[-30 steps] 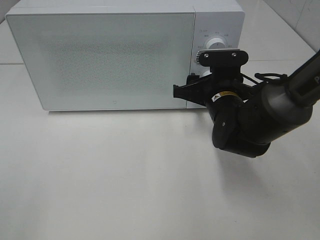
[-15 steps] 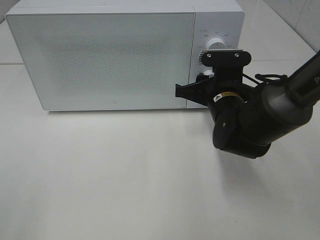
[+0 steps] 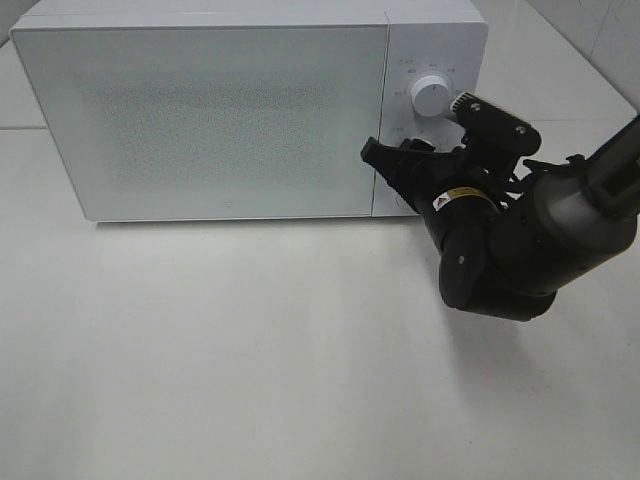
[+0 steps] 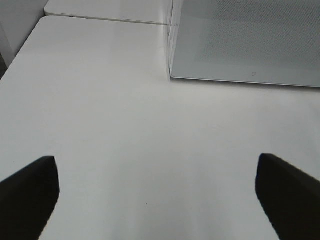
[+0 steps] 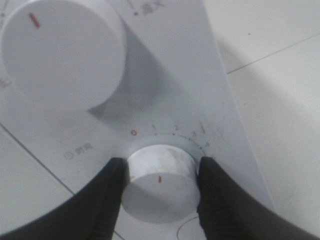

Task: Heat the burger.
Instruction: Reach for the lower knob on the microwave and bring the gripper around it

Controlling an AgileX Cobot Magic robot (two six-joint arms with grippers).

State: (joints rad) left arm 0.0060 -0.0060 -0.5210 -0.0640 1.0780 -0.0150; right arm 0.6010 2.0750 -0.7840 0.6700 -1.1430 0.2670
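The burger is hidden; no view shows it. The white microwave (image 3: 230, 120) stands at the back with its door shut. My right gripper (image 3: 400, 170) is at the control panel, below the upper dial (image 3: 430, 95). In the right wrist view the gripper (image 5: 161, 192) is shut on the lower timer knob (image 5: 160, 175), one finger on each side; the knob's red mark points away from the 0. The upper dial (image 5: 62, 55) is free. My left gripper (image 4: 159, 200) is open and empty over bare table, in front of the microwave's left corner (image 4: 172, 75).
The white table (image 3: 250, 350) spreads in front of the microwave. The bulky right arm (image 3: 520, 240) hangs over the table's right side. A tiled wall edge (image 3: 600, 30) shows at the back right.
My right wrist has twisted clockwise on the lower knob: the camera bracket has tilted and swung right, and the fingers have turned with the knob. The microwave has not moved.
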